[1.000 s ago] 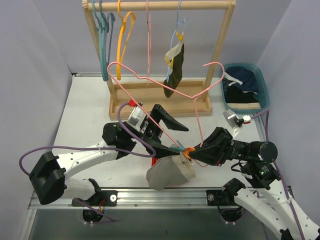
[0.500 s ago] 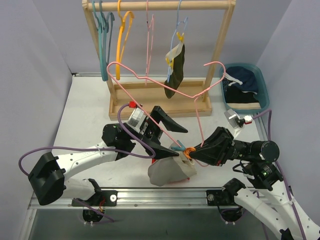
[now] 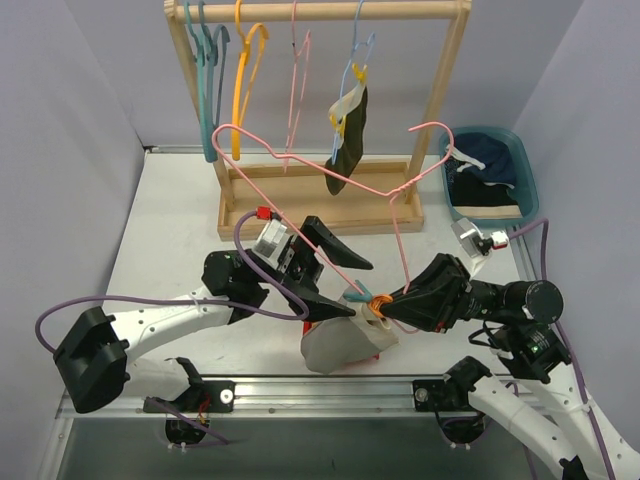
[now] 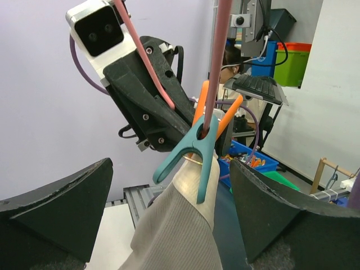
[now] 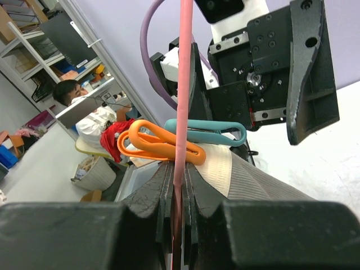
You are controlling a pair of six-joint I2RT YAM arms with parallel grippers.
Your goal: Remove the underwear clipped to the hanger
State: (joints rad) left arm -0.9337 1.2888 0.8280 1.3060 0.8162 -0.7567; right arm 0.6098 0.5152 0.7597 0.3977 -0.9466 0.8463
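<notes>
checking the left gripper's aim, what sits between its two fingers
In the left wrist view, a teal clip on the pink hanger, pinching the grey-beige underwear.

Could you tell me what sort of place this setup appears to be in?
Probably a robotics lab bench staged as a laundry corner: a wooden hanger rack, a blue basket holding clothes, and, in the right wrist view, office shelving behind a seated person.

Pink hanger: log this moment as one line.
right end effector: shut on pink hanger | left end effector: open, straddling teal clip | grey-beige briefs: clipped to hanger, not yet released
</notes>
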